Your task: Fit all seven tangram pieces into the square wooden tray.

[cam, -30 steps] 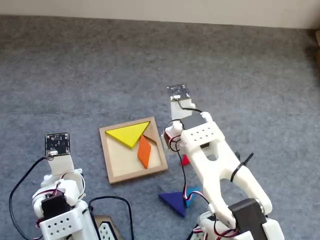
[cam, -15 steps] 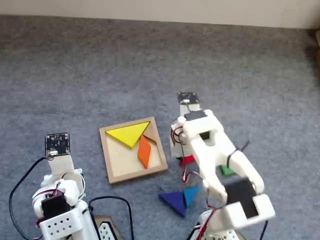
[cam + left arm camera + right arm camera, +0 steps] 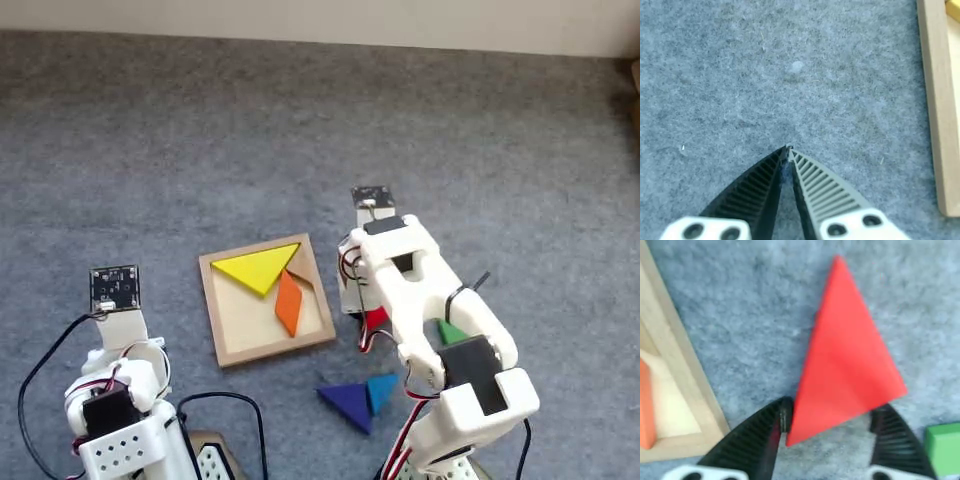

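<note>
Tray (image 3: 211,305) of pale wood lies on the grey carpet (image 3: 180,140) in the high view, holding a yellow triangle (image 3: 257,268) and an orange parallelogram (image 3: 288,302). Outside the tray, a red triangle (image 3: 376,319) peeks out from under the right arm (image 3: 415,285). A green piece (image 3: 452,333) lies farther from the tray, and a dark blue triangle (image 3: 346,402) touches a light blue piece (image 3: 381,389) off the tray's near corner.

Left wrist view — the left gripper (image 3: 787,150) has its fingers pressed together over bare carpet, beside the tray's rim.

Right wrist view — the right gripper (image 3: 832,417) is spread, one finger at each side of the red triangle's wide end, just beside the tray's rim. The green piece sits beyond the triangle, away from the tray.
</note>
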Tool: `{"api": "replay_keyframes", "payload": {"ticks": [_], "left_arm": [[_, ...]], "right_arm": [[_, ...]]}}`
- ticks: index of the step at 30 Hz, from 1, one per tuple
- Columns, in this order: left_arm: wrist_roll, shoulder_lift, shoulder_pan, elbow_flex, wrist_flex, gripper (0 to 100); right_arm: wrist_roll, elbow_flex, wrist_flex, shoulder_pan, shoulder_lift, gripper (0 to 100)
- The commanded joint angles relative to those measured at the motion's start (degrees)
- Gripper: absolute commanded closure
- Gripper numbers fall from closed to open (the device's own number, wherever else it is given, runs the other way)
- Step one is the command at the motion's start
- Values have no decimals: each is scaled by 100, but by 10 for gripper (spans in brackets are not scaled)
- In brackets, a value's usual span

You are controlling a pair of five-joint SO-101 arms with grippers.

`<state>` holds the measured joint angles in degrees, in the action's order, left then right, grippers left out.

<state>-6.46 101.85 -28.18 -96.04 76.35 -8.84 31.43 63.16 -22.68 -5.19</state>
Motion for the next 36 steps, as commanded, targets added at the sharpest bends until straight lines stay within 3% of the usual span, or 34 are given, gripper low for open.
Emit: {"api": "replay_keyframes", "payload": {"ticks": [1,5,10,12,23,30,36], "left_arm": [[-35,233,-57,-119,18,994],[-35,233,-57,-119,18,994],[-35,233,-57,-119,18,994],[-35,233,-57,-119,18,994],[-35,233,-57,-119,18,994],[-35,233,-57,-119,18,994],[-35,233,-57,-119,18,994]], "right_arm": [[202,-277,-92,31,57,800],[202,-286,-66,31,57,780],[202,-593,198,101,31,627],[237,-778,356,145,22,608],[255,-945,-215,-31,-31,607],[255,-875,-251,48,-919,621],[255,-848,-224,92,-813,686]]}}
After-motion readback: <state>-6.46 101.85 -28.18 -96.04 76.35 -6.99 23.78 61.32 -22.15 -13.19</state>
